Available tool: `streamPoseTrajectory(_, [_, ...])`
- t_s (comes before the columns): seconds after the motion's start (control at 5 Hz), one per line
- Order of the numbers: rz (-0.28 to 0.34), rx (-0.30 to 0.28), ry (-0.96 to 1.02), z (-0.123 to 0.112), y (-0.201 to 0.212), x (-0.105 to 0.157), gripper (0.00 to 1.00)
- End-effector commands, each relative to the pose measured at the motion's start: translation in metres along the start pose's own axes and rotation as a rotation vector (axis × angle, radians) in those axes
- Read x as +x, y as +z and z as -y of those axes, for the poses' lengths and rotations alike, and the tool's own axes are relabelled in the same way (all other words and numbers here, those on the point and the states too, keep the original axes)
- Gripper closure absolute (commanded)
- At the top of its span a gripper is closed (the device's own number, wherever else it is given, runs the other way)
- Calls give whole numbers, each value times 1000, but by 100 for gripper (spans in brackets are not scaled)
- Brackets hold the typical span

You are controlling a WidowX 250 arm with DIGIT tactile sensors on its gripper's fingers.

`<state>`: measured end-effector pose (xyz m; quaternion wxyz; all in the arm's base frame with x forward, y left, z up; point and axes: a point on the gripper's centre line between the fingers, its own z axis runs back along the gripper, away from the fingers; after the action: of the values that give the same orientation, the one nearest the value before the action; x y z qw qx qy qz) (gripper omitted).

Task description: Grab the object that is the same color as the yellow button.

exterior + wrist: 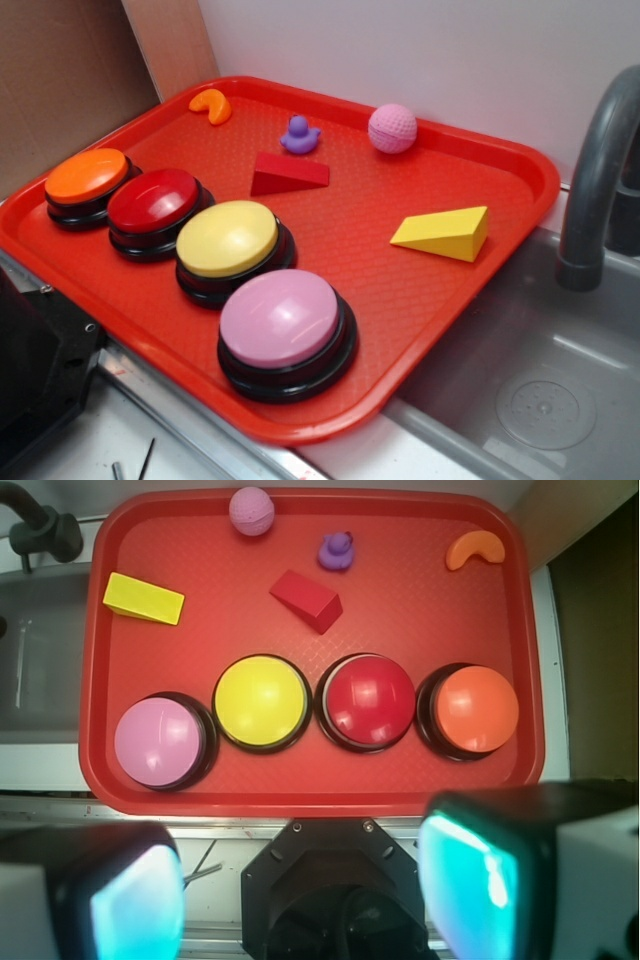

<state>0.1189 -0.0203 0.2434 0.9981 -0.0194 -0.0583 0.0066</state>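
Observation:
A yellow wedge block (445, 232) lies on the red tray (330, 260) at its right side; in the wrist view the wedge (143, 598) is at the upper left. The yellow button (227, 240) stands in the row of buttons, second from the near end; in the wrist view the button (261, 701) is left of centre. My gripper (305, 890) shows only in the wrist view, high above the tray's near edge, far from the wedge. Its two fingers (480, 875) stand wide apart with nothing between them.
On the tray: a pink button (285, 322), red button (155, 203), orange button (87, 180), red wedge (288, 174), purple duck (299, 136), pink ball (392, 128), orange crescent (212, 105). A grey sink (540, 390) with faucet (600, 170) is right. The robot base (350, 900) is below.

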Motion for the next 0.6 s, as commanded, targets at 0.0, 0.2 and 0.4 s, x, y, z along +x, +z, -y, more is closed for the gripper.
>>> streamPoseTrajectory(0.0, [0,0,0,0,0,0,0])
streamPoseTrajectory(0.2, [33,-10,-82,4,-7,5,0])
streamPoseTrajectory(0.4, [31,5,-195,10,-20,18,0])
